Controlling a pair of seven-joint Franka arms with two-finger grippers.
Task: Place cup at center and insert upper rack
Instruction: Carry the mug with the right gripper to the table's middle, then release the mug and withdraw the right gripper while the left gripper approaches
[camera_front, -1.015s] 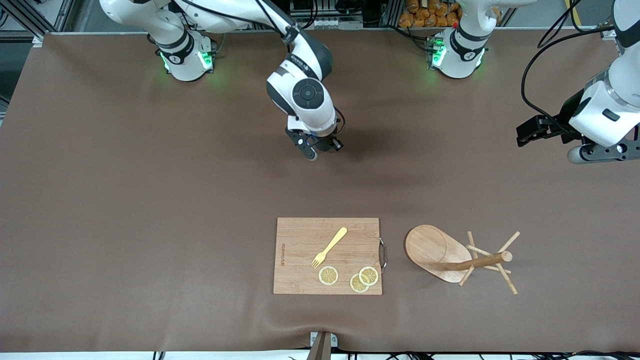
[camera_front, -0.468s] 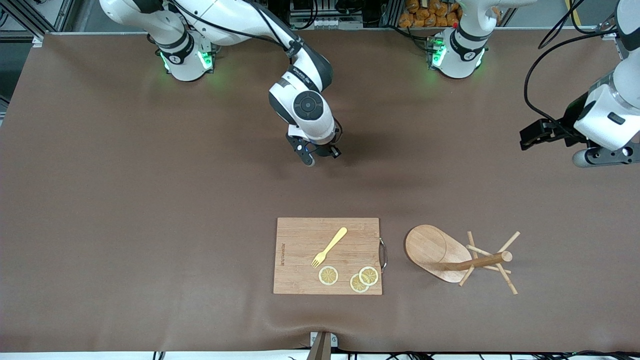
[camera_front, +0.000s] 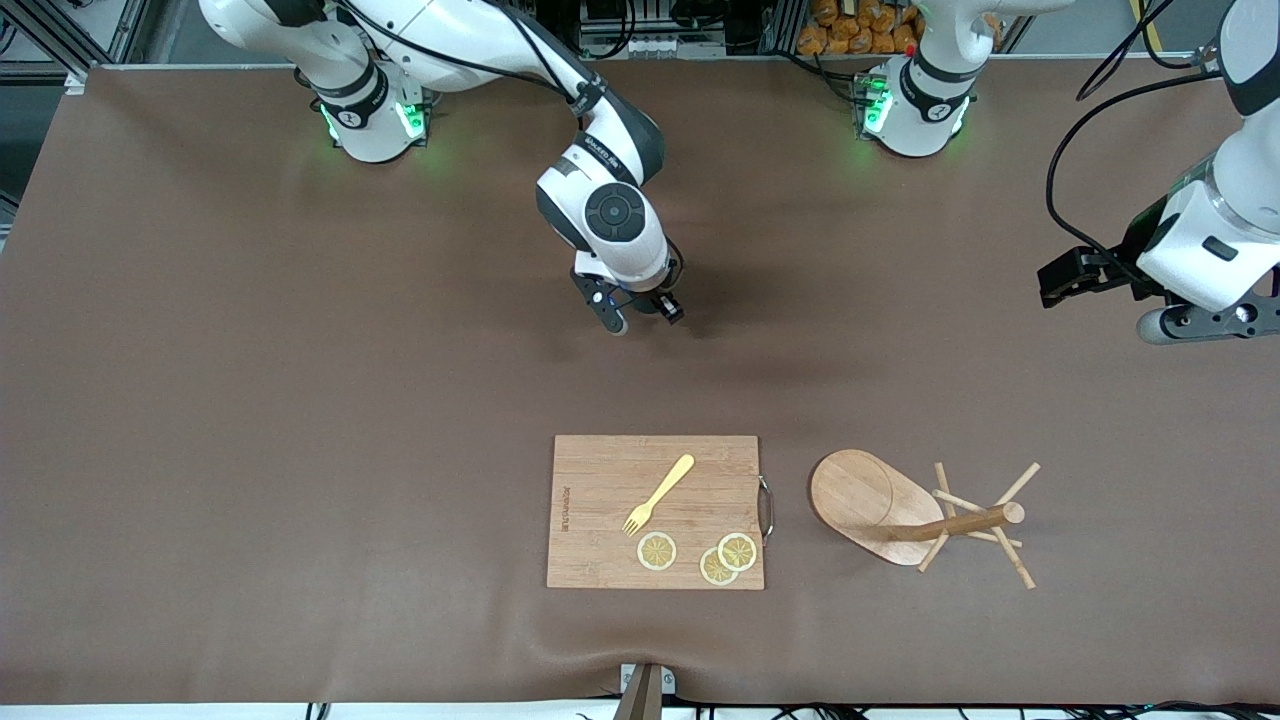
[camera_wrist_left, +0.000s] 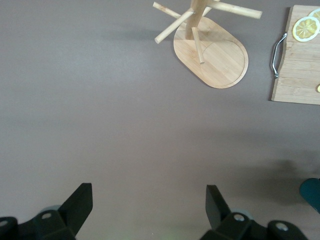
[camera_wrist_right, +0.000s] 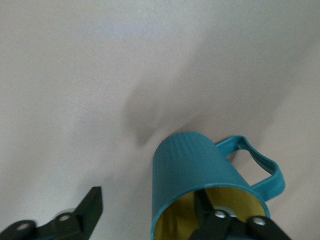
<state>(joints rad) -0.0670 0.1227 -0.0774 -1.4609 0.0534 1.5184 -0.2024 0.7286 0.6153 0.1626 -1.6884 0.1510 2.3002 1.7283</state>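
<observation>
While the right gripper (camera_wrist_right: 145, 220) stands low over the middle of the table (camera_front: 250, 400), its fingers are spread apart, one inside the teal mug (camera_wrist_right: 200, 185) and one well outside its ribbed wall, so the mug stands on the cloth ungripped. In the front view the arm's wrist hides the mug altogether.

The left gripper (camera_wrist_left: 147, 210) waits in the air over the left arm's end of the table, fingers wide apart and empty. The wooden mug tree (camera_front: 905, 510) stands upright near the table's front edge, just beside the cutting board (camera_front: 600, 470) with its yellow fork (camera_front: 658, 494) and lemon slices (camera_front: 715, 555).

The likely risk is in withdrawal: the finger inside the mug could catch the rim or handle as it lifts and tip the mug over. The tree's thin pegs are too far off to snag a finger.

A line of print runs along the board's edge, too small to read.
</observation>
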